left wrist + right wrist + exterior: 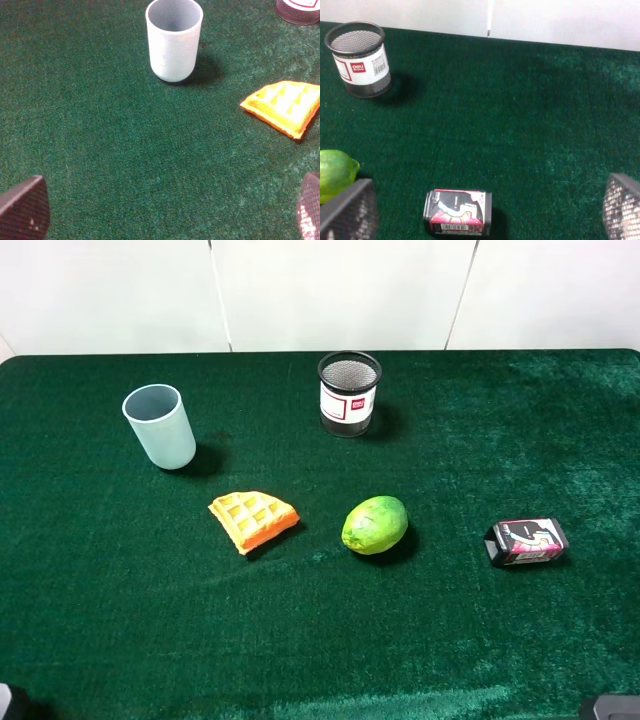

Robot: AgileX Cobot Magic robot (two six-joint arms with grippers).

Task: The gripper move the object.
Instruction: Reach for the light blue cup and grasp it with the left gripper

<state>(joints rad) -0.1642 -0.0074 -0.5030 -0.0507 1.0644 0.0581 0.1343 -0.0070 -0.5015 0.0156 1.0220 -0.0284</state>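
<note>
The pale blue cup [160, 425] stands upright on the green cloth at the back left. In the left wrist view the cup [174, 40] is well ahead of my left gripper [165, 210], whose fingers [22, 210] are spread wide and empty. My right gripper [487, 210] is also open and empty, with its fingers [622, 207] far apart. In the exterior view only a corner of each arm shows, the left [8, 702] and the right [612, 707], both at the front edge and far from the cup.
A black mesh pen holder [349, 392] stands at the back centre. An orange waffle piece [253, 519] and a green fruit [375, 525] lie mid-table. A black and pink box [527, 542] lies on the right, just ahead of the right gripper [458, 212].
</note>
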